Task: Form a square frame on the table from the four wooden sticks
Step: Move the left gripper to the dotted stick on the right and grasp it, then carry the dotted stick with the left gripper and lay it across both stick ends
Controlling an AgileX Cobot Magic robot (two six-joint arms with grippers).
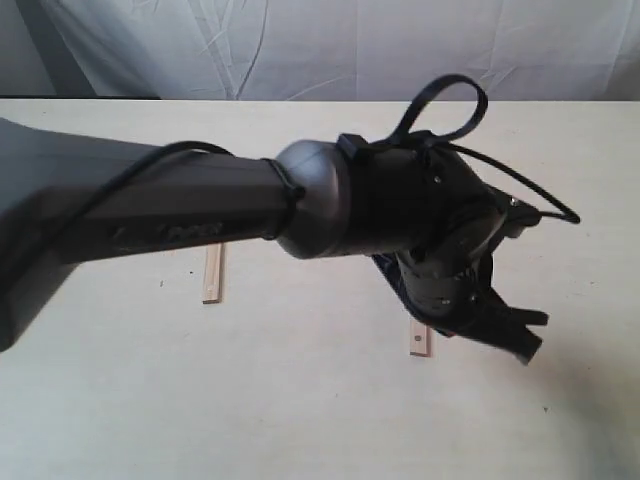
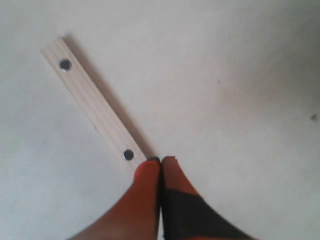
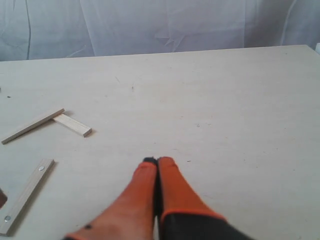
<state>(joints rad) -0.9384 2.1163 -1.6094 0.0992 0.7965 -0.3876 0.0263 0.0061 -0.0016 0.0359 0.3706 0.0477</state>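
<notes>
Table [image 1: 300,420]: left stick [image 1: 212,275] and right stick [image 1: 421,340] lie mid-table, well apart, each pointing toward the far edge. Left claw [image 2: 160,161] hangs near one end of the right stick; its arm passes above the left stick's far end.

A wrinkled white cloth [image 1: 300,45] hangs as a backdrop across the top of the exterior view, with creases running down and slantwise. At the upper left of that view a duller grey strip [image 1: 18,45] stands beside it. Below the cloth a dark line marks the far edge of the table [image 1: 300,400], which fills the rest of the frame: pale cream, faintly grained, with a few tiny dark specks. The light is soft and even and casts only weak shadows. The right wrist view shows the same cloth behind the same far edge.
</notes>
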